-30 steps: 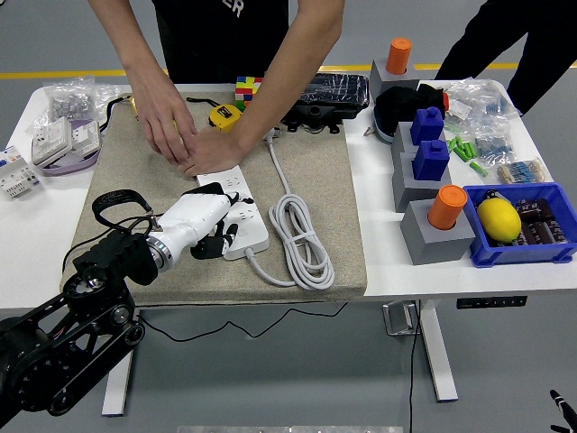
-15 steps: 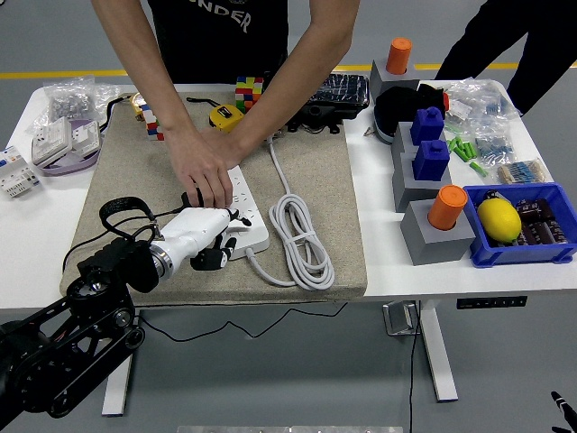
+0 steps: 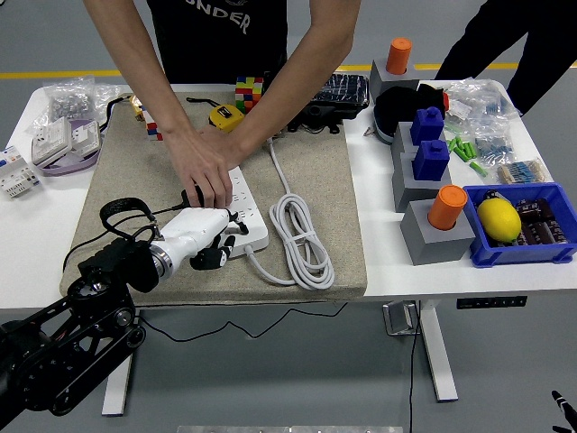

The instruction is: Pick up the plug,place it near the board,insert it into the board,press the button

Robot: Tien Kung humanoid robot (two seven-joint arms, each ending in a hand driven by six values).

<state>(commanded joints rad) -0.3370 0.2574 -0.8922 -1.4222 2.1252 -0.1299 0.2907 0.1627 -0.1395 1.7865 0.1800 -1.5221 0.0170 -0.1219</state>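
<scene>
A white power strip lies on the beige mat, and its white cable is coiled to its right. A person's two hands overlap on the strip's left side, fingertips on a black plug that is mostly hidden beneath them. My left hand, white-shelled with dark fingertips, sits at the strip's near end just below the person's hands. Its fingers are curled against the strip's near edge and nothing shows in them. The black left arm comes in from the lower left corner.
At the mat's far end lie a yellow tape measure, coloured blocks and a black case. Grey stands with blue and orange pieces and a blue bin fill the right side. Switch boxes lie far left.
The person's hands have slid along the strip toward me, down to the black plug. My left hand has come down slightly. Little has moved in the last half second.
</scene>
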